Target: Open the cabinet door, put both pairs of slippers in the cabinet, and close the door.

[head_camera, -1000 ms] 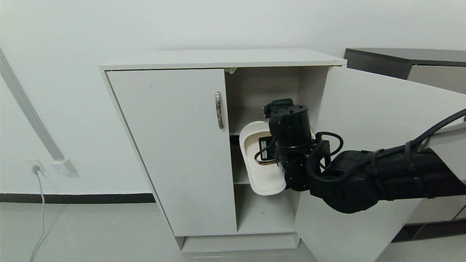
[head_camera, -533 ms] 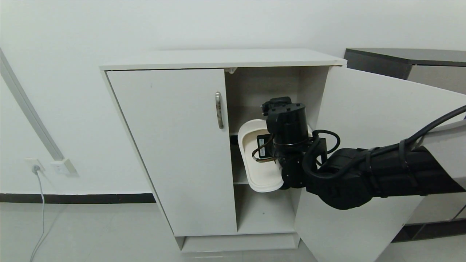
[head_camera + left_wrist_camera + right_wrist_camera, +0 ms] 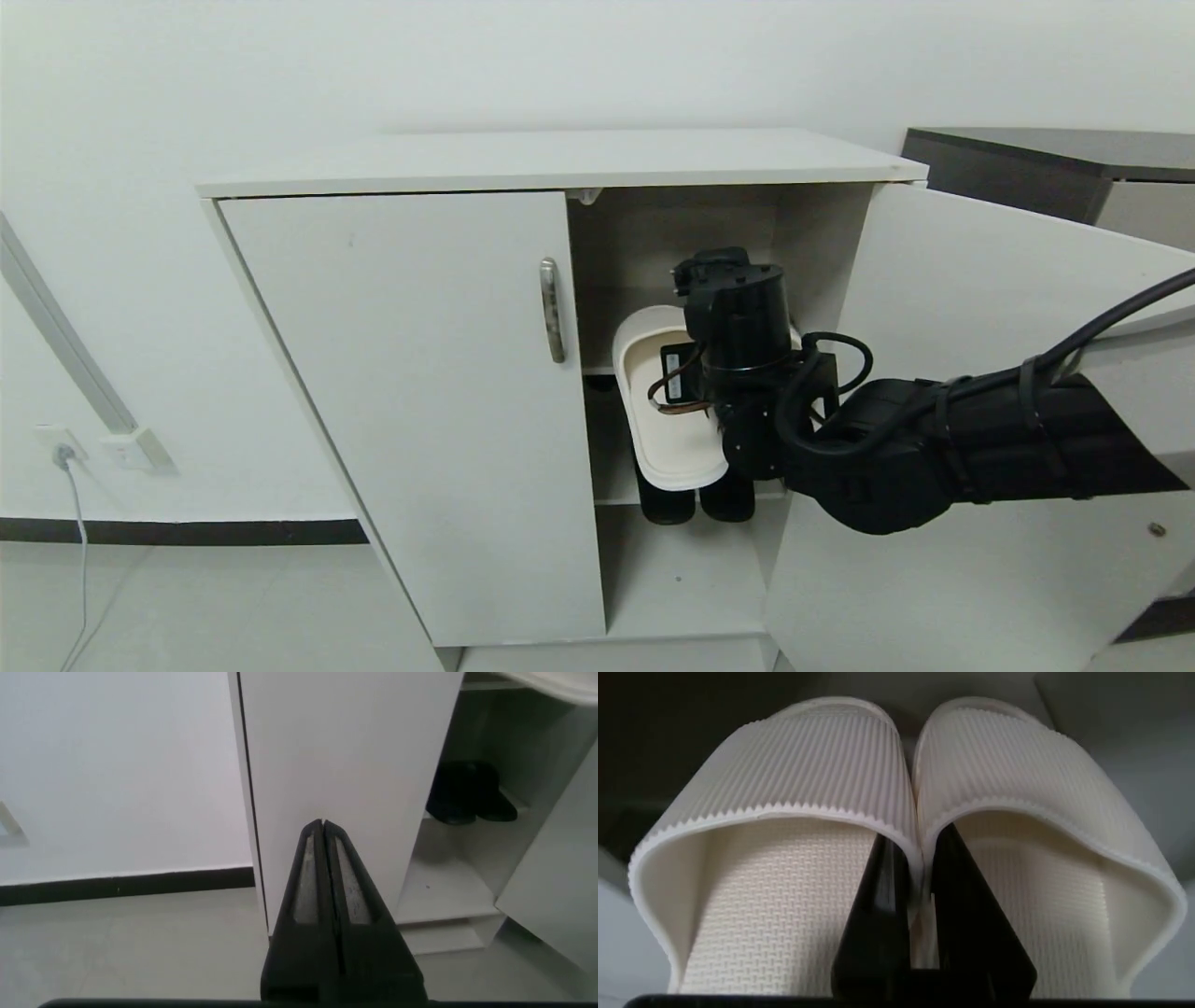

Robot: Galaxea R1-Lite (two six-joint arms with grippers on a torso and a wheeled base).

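The white cabinet [image 3: 560,159] has its left door [image 3: 411,401] shut and its right door [image 3: 980,308] swung open. My right gripper [image 3: 920,905] is shut on the pair of white slippers [image 3: 822,793], pinching the two inner strap edges together. It holds the white slippers [image 3: 667,420] in the open right half, at the level of the upper shelf. A pair of black slippers [image 3: 695,499] sits on the shelf below them, and the black slippers [image 3: 467,793] also appear past the closed door. My left gripper [image 3: 322,840] is shut on nothing, low in front of the left door.
A metal handle [image 3: 551,310] sits on the shut left door. A dark grey cabinet [image 3: 1046,154] stands behind the open door. A wall socket with a cable [image 3: 61,457] is at the far left. Bare floor [image 3: 140,943] lies before the left door.
The head camera has shifted, so the cabinet looks nearer and the black slippers have come into sight. The right arm with the white slippers moved, staying at about the same height.
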